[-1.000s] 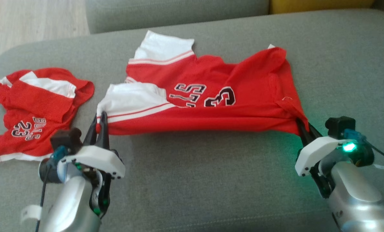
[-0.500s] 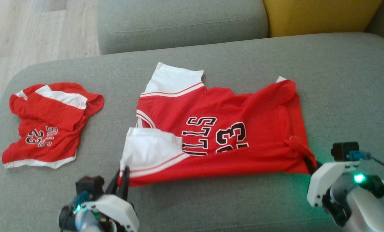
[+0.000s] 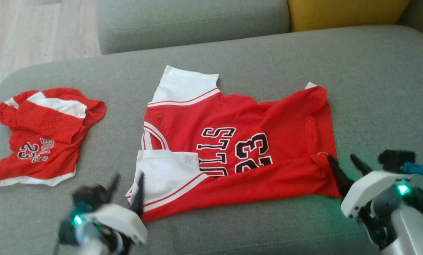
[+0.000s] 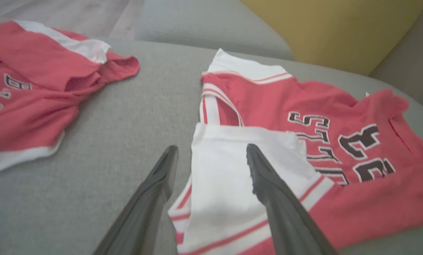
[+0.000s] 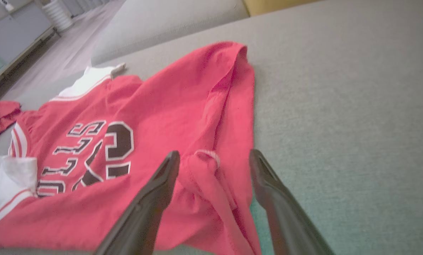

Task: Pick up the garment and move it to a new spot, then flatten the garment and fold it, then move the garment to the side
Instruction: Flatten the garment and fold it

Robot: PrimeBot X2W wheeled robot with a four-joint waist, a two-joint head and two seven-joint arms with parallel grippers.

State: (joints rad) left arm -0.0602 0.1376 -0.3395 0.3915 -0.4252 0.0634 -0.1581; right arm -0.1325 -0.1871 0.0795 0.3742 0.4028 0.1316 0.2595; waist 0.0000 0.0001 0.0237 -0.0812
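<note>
Flattening the red jersey (image 3: 268,124), spread across the middle of the sofa seat (image 3: 374,71). Both jaws wide open and empty near the seat's front edge. Next, likely: smoothing the turned-over white sleeve (image 3: 165,166), then regripping to fold.

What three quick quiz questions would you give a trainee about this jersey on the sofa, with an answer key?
1. True or false: the left pincer is shut on the jersey.
2. Which lies on the sofa to the robot's left of the jersey? A. red shorts B. a blue towel C. a book
3. Fill in: the number printed on the jersey is ___.
Key: 1 false, its jaws stand open over the white corner; 2 A; 3 23.
</note>
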